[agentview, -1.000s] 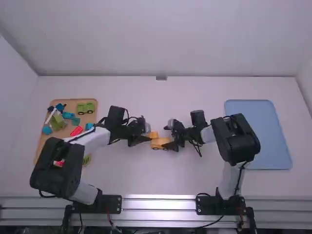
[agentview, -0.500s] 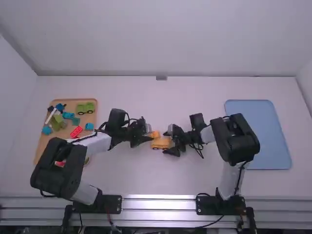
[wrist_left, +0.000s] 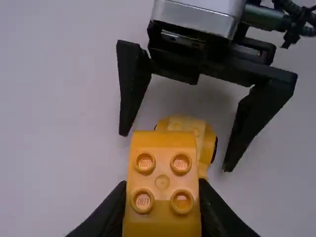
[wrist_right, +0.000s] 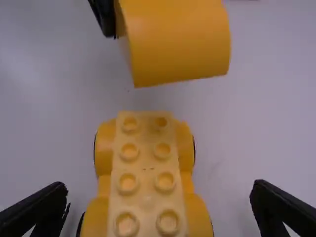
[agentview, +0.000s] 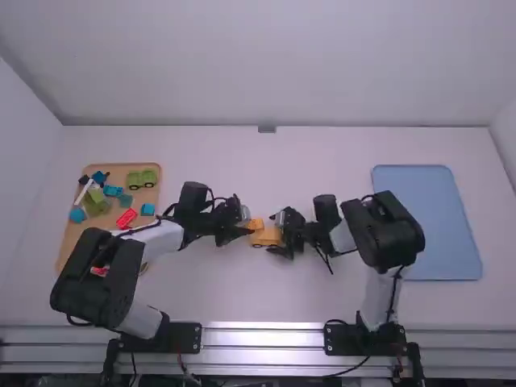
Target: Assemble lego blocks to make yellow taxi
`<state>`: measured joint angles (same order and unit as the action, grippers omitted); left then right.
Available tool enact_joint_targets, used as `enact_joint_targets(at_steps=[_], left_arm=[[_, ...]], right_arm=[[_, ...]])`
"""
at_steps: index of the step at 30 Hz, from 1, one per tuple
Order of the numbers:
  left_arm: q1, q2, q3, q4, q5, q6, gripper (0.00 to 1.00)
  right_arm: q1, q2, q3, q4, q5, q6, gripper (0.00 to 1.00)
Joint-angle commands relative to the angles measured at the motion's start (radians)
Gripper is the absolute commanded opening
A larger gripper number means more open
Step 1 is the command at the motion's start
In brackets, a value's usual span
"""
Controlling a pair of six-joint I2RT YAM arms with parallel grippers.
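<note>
Around mid-frame, the black two-fingered right gripper (agentview: 280, 235), spread, flanks the yellow studded plastic wheeled base (agentview: 267, 239) without touching; slightly beyond, the black left gripper (agentview: 247, 226) grasps a yellow-orange studded plastic block (agentview: 256, 223).

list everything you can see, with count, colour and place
studded block: 1, yellow-orange, in the left gripper, apart from the wheeled base
wheeled base: 1, yellow, on the table between the right gripper's fingers
wooden tray: 1, tan, table's left
green wheeled piece: 1, in wooden tray
other green pieces: at least 1, same tray
red pieces: at least 2, same tray
blue and teal pieces: several, same tray
blue tray: 1, table's right
metal rail: silver, near edge
arms: 2, white and black
grippers: 2, black, left closed on studded block, right open
</note>
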<state>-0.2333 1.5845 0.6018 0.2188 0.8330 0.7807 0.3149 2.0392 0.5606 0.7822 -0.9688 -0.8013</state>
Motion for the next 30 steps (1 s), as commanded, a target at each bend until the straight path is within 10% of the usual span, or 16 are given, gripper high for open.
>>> enact_joint_targets(at_steps=[1, 9, 23, 30], left_arm=[[-0.015, 0.013, -0.005, 0.005, 0.023, -0.003, 0.16], [-0.034, 0.092, -0.005, 0.095, 0.055, -0.007, 0.13], [-0.053, 0.144, -0.005, 0.149, 0.086, 0.0, 0.1], [-0.055, 0.157, -0.005, 0.121, 0.037, 0.003, 0.09]], right_arm=[[0.002, 0.018, -0.011, 0.014, 0.001, 0.046, 0.99], [-0.016, 0.092, 0.076, -0.087, -0.085, -0.025, 0.97], [-0.001, 0.101, 0.097, -0.14, -0.098, -0.124, 0.43], [-0.001, 0.101, 0.095, -0.143, -0.1, -0.124, 0.43]])
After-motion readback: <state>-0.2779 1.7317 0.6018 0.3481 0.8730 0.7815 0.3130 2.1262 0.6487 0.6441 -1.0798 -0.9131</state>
